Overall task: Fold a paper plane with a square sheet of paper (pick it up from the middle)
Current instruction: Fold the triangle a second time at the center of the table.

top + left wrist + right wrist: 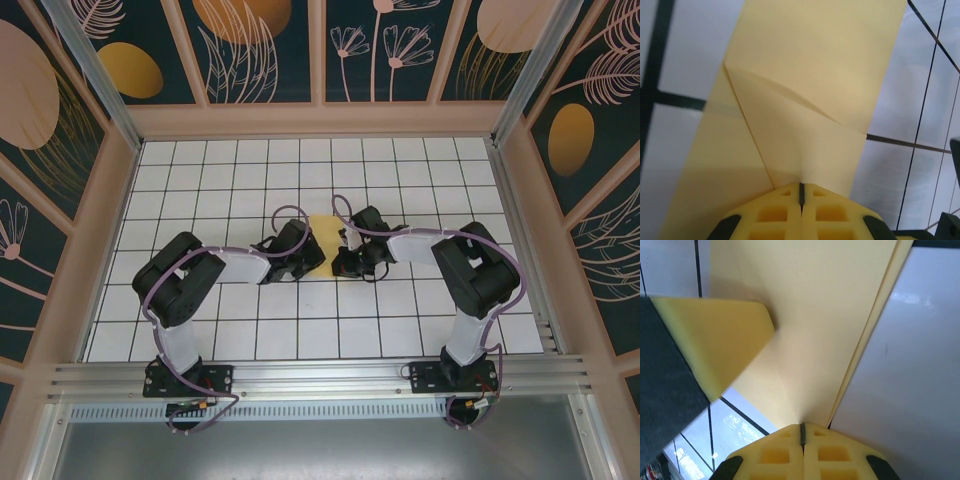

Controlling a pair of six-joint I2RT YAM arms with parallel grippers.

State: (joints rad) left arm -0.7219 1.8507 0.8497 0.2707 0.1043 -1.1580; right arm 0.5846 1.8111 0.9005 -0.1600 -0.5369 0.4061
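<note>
1. White tiled bench (200, 330) with dark grid lines sits inside walls printed with pale plants and orange ovals (130, 70).
2. Seen from above, the yellow sheet of paper (322, 232) lies at the middle of the bench, between the two arm tips and partly hidden by them.
3. Folding has begun. The left wrist view shows a flap turned over, with one sharp diagonal crease (752, 135) running from the left of the frame down to the bottom centre.
4. The right wrist view shows doubled edges (875, 325) stacked along the sheet's right side, so at least one layer is folded over.
5. No slim pointed wedge is formed yet. By my judgement most folds are still to come.
6. The left hand (801, 186) has its fingers pressed together at the bottom centre, and the paper tents up into the slit, so it appears clamped on the sheet.
7. The right hand (801, 426) is likewise closed, and seems to nip the sheet's near edge.
8. One yellow finger (720, 340) of the left hand rests on the paper at the upper left of the right wrist view.
</note>
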